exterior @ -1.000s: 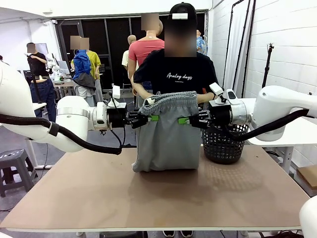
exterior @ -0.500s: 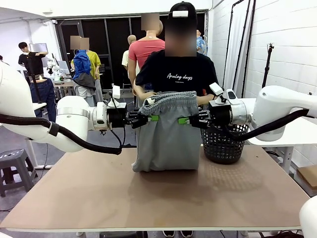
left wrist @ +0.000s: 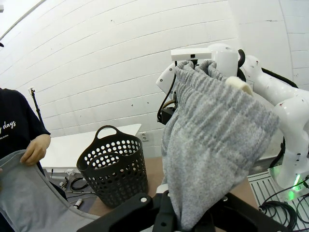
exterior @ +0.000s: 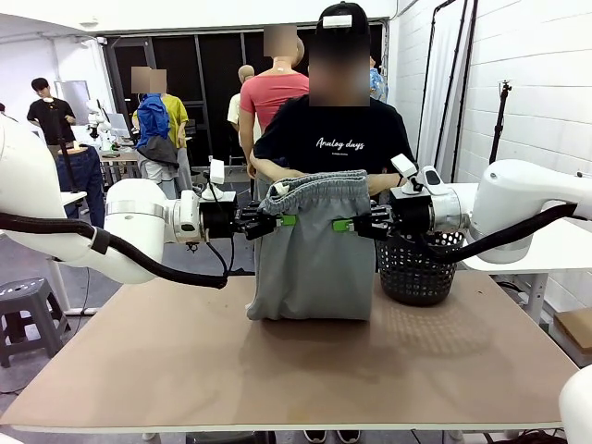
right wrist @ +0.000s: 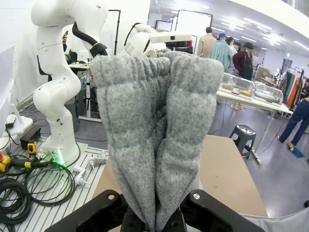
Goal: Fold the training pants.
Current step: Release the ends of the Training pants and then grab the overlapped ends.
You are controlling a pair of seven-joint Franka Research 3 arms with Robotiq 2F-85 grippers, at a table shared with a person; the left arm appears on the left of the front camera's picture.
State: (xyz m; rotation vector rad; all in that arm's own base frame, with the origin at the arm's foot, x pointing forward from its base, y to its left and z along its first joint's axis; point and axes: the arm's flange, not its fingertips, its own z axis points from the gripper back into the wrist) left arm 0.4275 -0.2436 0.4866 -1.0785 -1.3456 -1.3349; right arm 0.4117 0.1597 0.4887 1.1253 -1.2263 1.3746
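Observation:
The training pants [exterior: 310, 250] hang as a light grey sheet over the middle of the table, lower end resting on the tabletop. My left gripper [exterior: 282, 220] is shut on their left edge and my right gripper [exterior: 340, 225] is shut on the right edge, both just below the gathered waistband. A person behind the table holds grey fabric behind the waistband. In the left wrist view bunched fabric [left wrist: 212, 130] rises from my left gripper [left wrist: 178, 222]. In the right wrist view folded fabric [right wrist: 154, 135] is pinched in my right gripper [right wrist: 154, 224].
A black mesh basket [exterior: 416, 268] stands on the table's far right, just behind my right gripper, and appears as the basket [left wrist: 113, 166] in the left wrist view. The brown table [exterior: 296, 370] has free room in front of the pants. Other people stand farther back.

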